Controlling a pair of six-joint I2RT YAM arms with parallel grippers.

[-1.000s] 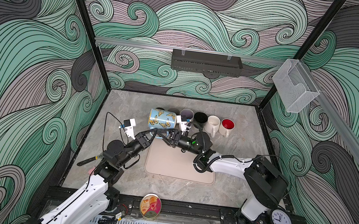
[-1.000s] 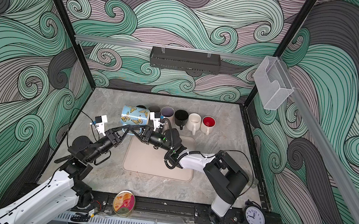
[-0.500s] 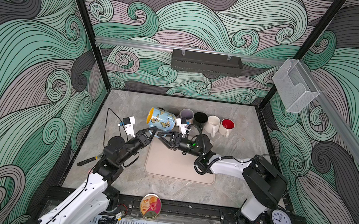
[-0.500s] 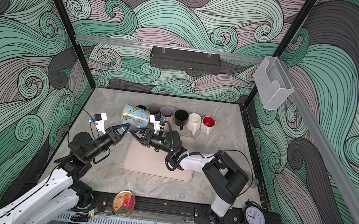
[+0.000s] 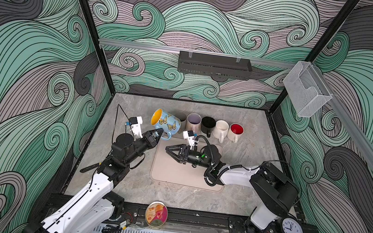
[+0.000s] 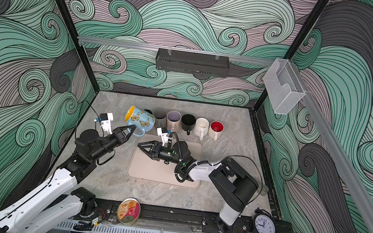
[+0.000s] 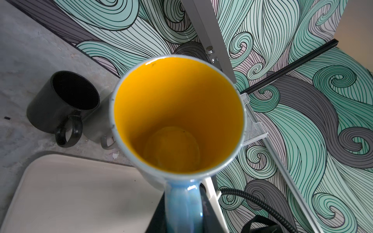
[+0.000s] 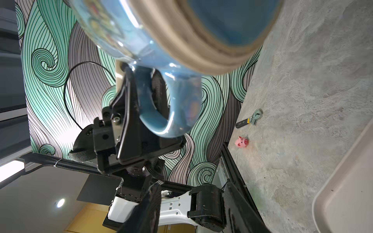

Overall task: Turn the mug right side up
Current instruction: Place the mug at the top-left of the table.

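The mug (image 5: 166, 123) is pale blue with butterflies and a yellow inside. It hangs tilted above the table at the left end of the mug row, its mouth facing up and to the left in both top views (image 6: 140, 118). My left gripper (image 5: 158, 133) is shut on its blue handle (image 7: 183, 201); the left wrist view looks straight into the yellow inside (image 7: 177, 113). My right gripper (image 5: 169, 149) stands open over the beige mat (image 5: 174, 171), apart from the mug, nothing between its fingers (image 8: 150, 209). The right wrist view shows the mug's base (image 8: 212, 40) from below.
A row of upright mugs stands behind the mat: grey (image 5: 181, 117), lilac (image 5: 193, 121), black (image 5: 208, 124), white (image 5: 221, 128), red-lined (image 5: 236, 131). A round tin (image 5: 156, 214) and clock (image 5: 292, 231) sit on the front rail. A pink pig toy (image 8: 241, 141) and small wrench (image 8: 249, 119) lie left.
My right gripper has opened, let go of the mug and drawn back over the mat. My left gripper has turned the mug, so its yellow mouth now shows.
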